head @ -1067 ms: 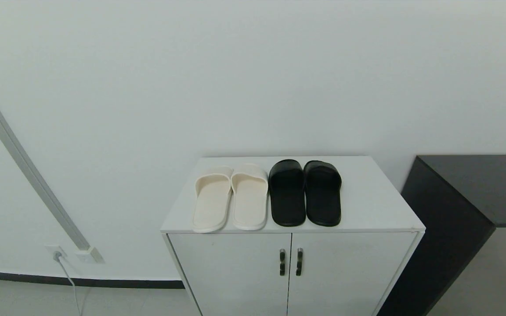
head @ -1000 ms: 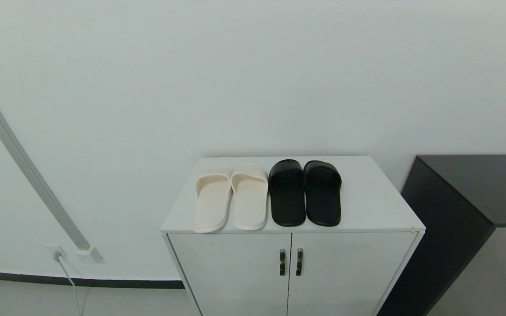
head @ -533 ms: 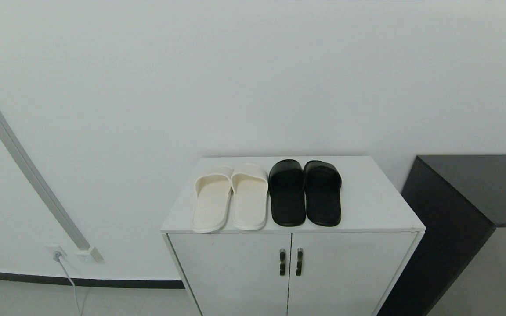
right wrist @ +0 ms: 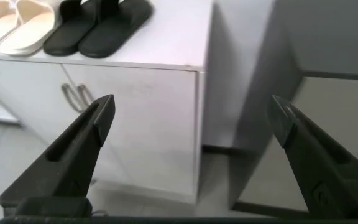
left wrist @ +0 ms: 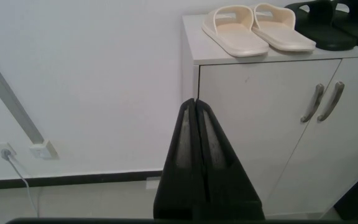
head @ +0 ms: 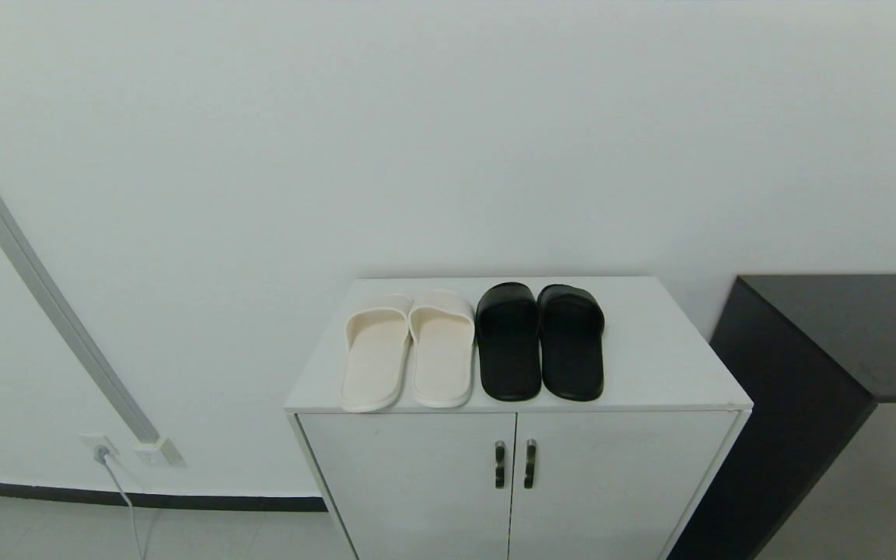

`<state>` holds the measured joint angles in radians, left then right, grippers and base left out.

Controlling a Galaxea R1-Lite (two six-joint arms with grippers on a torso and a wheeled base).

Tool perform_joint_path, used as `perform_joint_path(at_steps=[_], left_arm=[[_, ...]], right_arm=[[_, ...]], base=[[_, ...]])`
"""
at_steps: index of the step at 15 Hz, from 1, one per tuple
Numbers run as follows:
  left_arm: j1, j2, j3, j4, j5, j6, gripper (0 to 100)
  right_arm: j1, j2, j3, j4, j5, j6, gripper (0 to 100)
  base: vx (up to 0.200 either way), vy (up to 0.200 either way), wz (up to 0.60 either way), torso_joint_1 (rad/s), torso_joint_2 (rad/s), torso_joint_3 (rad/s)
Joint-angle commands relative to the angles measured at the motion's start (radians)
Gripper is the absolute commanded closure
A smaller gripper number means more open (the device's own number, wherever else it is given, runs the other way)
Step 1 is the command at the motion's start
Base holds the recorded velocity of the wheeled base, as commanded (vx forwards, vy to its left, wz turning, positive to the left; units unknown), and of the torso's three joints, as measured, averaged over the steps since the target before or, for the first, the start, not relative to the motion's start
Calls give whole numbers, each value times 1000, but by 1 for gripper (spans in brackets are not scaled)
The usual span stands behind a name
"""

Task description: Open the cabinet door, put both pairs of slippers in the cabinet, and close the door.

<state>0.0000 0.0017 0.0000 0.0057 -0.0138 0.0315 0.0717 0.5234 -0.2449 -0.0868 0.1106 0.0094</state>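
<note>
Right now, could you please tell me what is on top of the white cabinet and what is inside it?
On top of the cabinet, a cream pair of slippers lies beside a black pair. Both doors are shut, so the inside is hidden.

Plain white wall (head: 448, 140) pretty much everywhere, evenly lit. In the head view, a grey trunking strip (head: 43, 288) slants down it from 9 o'clock towards 8. It ends at a small white plate (head: 159, 451), with a wall socket (head: 98, 449) just beside that (something's plugged in, white cable (head: 131, 509) hanging down). Black skirting board (head: 145, 499) along the bottom, pale floor (head: 28, 533) below. Dark grey unit (head: 790, 435) at 4 o'clock, against the wall.
</note>
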Motion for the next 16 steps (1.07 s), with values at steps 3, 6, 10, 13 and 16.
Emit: perform_joint_path(at_steps=[3,6,10,13,16], left_arm=[[0,0,0,0,0,-1,100],[0,0,0,0,0,-5,100],[0,0,-2,-1,6,-25,100],[0,0,-2,0,18,-25,100],[0,0,-2,-1,18,-28,100]], right_arm=[[315,656,-134,-355,-92,149,0],[448,823,-301,-375,-207,176,0],[570,1026,-547,-289,-348,250,0],[600,1173,-720,-231,-388,313,0],[609,1337,-872,-232,-480,339,0]], base=[[0,0,0,0,0,0],[0,0,0,0,0,0],[0,0,0,0,0,0],[0,0,0,0,0,0],[0,0,0,0,0,0]])
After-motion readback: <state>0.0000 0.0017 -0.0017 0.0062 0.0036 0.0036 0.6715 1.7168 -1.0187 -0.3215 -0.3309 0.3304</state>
